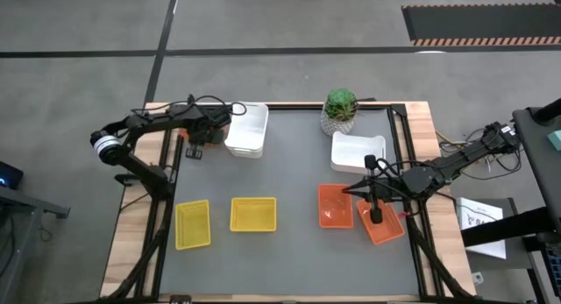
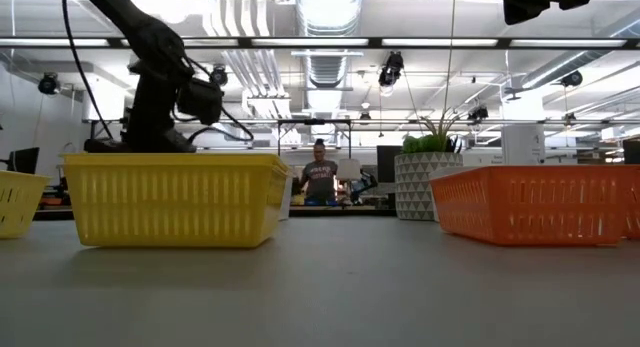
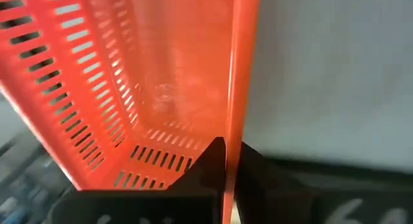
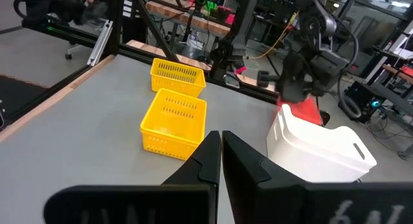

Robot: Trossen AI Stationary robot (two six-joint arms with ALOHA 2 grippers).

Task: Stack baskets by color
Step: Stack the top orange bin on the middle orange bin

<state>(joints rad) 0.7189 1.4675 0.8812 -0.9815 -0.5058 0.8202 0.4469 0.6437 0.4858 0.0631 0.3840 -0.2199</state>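
Your left gripper [image 3: 227,146], reaching to the far left corner beside the white stack [image 1: 247,129], is clenched on an empty orange basket's [image 3: 161,88] wall. Your right gripper [image 4: 221,137], closed and empty, hangs over another orange basket [image 1: 386,227].

Tbl [image 1: 289,251] | 2 yellow bskts [image 1: 193,224] | 2 orange bskts [image 1: 335,206] | white bskts [image 1: 247,129] | potted plant [image 1: 340,111] far edge
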